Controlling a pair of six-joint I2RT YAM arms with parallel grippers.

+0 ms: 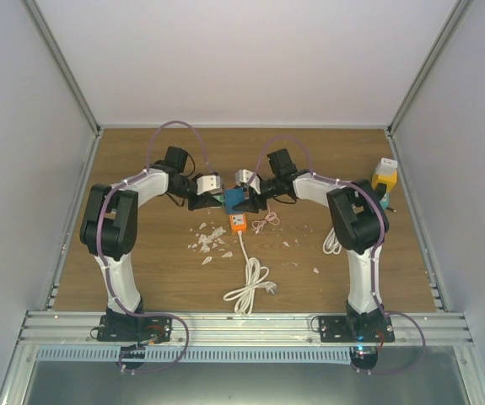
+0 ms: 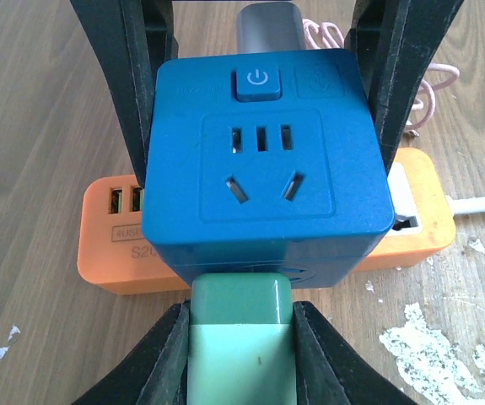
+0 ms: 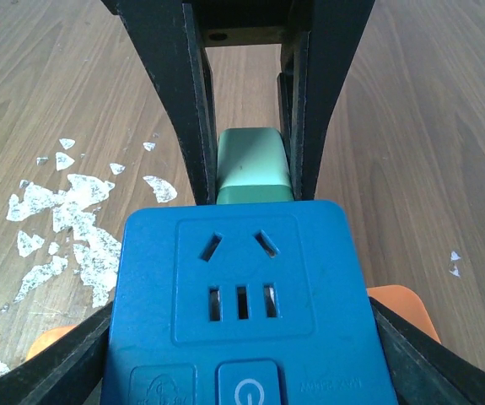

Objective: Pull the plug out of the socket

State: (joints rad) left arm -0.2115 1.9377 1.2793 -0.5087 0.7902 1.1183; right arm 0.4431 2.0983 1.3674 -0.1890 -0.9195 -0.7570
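Wooden table (image 1: 141, 270), both arms meeting over its middle at the blue cube socket (image 2: 263, 173). The cube is sitting just above the orange power strip (image 2: 120, 245) (cannot tell if they are touching). Green plug (image 3: 253, 164) is sitting in one side face of the cube, not yet out.

Risks, as I'm judging it:
- The cube is being held only by its side faces, so a pull could be dragging it through the pads. It could also be twisting if the arms are not pulling along one line.
- The strip and its white cable (image 1: 248, 287) are lying loose underneath and could be getting knocked.
- A dark adapter (image 2: 267, 25) with a pink cable (image 2: 432, 84) is sitting in the opposite face and could be snagging.
- The plug is looking smooth, so a jerky pull is risking a slip.
- White flakes (image 3: 73, 211) are littering the wood, probably harmless.

Pose:
- Left arm is reaching in from the left, with the left gripper (image 2: 240, 325) clamping narrow on the green plug.
- Right arm is reaching in from the right, with the right gripper (image 3: 244, 354) spread mid-wide and pressing the cube's two sides.
- Both wrists are sitting low, facing each other.
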